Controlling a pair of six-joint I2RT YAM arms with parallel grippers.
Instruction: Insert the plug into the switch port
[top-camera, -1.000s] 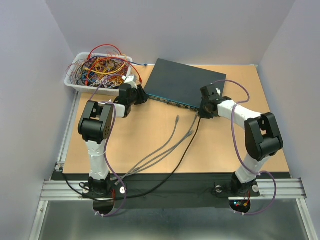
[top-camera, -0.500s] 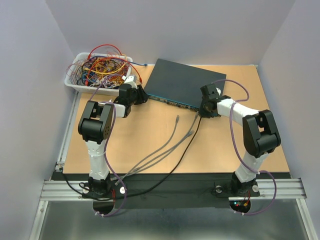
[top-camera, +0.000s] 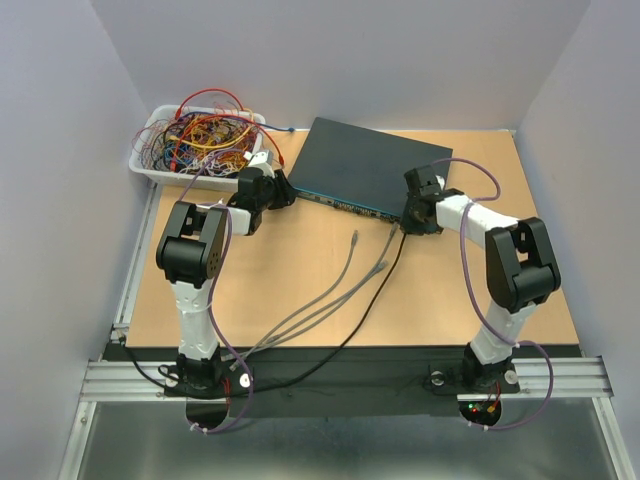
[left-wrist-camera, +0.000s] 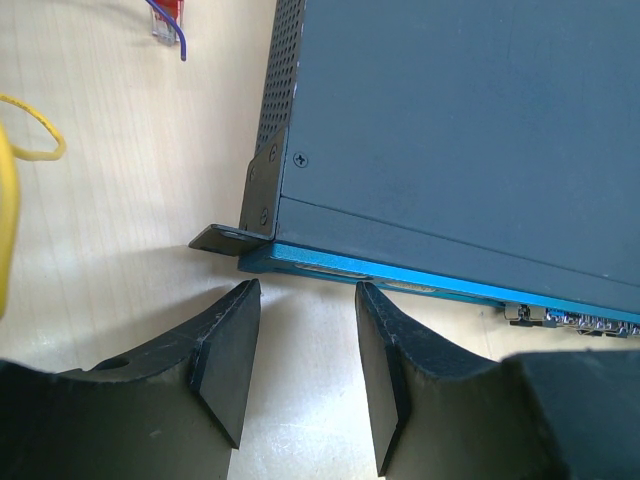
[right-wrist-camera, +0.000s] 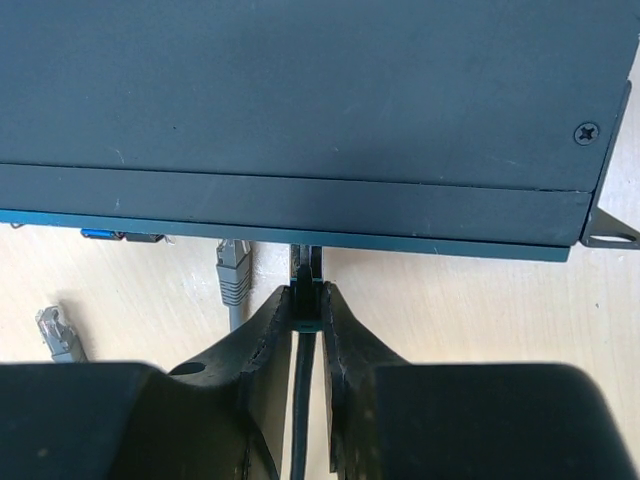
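Observation:
The switch (top-camera: 365, 165) is a flat dark grey-blue box with a teal front edge, at the back middle of the table; it also shows in the left wrist view (left-wrist-camera: 470, 130) and the right wrist view (right-wrist-camera: 300, 100). My right gripper (right-wrist-camera: 306, 297) is shut on the black cable's plug (right-wrist-camera: 306, 272), whose tip reaches under the switch's front edge. In the top view the right gripper (top-camera: 408, 222) sits at the front edge's right part. My left gripper (left-wrist-camera: 305, 340) is open and empty, just in front of the switch's left corner bracket (left-wrist-camera: 255, 205); it also shows in the top view (top-camera: 283, 190).
A white tray (top-camera: 148, 168) of tangled coloured wires stands at the back left. Grey cables (top-camera: 350, 262) with loose plugs (right-wrist-camera: 232, 270) lie in front of the switch, and the black cable (top-camera: 375, 295) trails to the near edge. A red-and-blue plug (left-wrist-camera: 166, 20) lies left of the switch.
The right gripper has edged slightly closer to the switch's front edge with the plug. The left arm has not moved.

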